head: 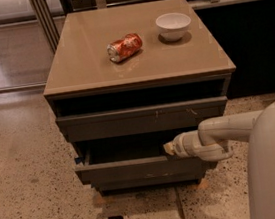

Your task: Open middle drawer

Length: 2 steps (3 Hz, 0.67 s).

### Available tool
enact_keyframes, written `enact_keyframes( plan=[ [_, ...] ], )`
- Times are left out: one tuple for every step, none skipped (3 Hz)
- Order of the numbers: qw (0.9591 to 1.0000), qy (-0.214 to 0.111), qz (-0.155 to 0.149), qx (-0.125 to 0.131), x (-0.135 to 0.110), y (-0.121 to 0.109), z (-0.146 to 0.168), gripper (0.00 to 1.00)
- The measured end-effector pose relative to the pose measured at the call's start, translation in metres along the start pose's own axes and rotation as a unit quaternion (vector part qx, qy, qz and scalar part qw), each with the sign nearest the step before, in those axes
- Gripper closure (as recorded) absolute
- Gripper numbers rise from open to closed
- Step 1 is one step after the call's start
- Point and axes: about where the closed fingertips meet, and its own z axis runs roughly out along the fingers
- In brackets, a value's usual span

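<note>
— Where's the dark grey-brown flat-fronted middle drawer?
— Down at 6 o'clock, standing part-way out beneath the scratched wider front, a dark gap above its top edge
— And the robot's white tool?
— At 4 o'clock, tip at that drawer's right end by the top edge; apart or together, I can't tell
— On the tan bench?
— A crushed red can at 12, a white bowl at 1

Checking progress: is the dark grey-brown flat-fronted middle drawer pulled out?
Yes, the middle drawer juts beyond the front above, gripper at its top edge.
</note>
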Motion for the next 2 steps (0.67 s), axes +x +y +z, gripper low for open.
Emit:
enact_keyframes(
  plan=[
    [0.9994, 0.028, 0.020, -0.001, 0.015, -0.009, 0.022, 1.00],
    [0.9981, 0.053, 0.029, -0.008, 0.031, -0.013, 0.037, 1.00]
  ],
)
